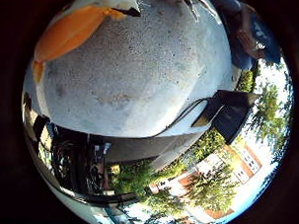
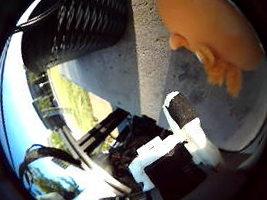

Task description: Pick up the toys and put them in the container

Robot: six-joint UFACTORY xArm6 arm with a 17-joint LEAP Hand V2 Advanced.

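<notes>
An orange toy with small orange feet lies on the grey speckled tabletop, close to the palm. It shows again as the orange toy at the table's edge, with a white part beside it. A black mesh container stands upright on the same tabletop, a short way from the toy. My right hand hovers over the table. One white finger with a black pad reaches out straight toward the toy without touching it. Nothing is held.
A black folded object sits at the table's rim. Beyond the rim are black frame parts, grass, trees and buildings.
</notes>
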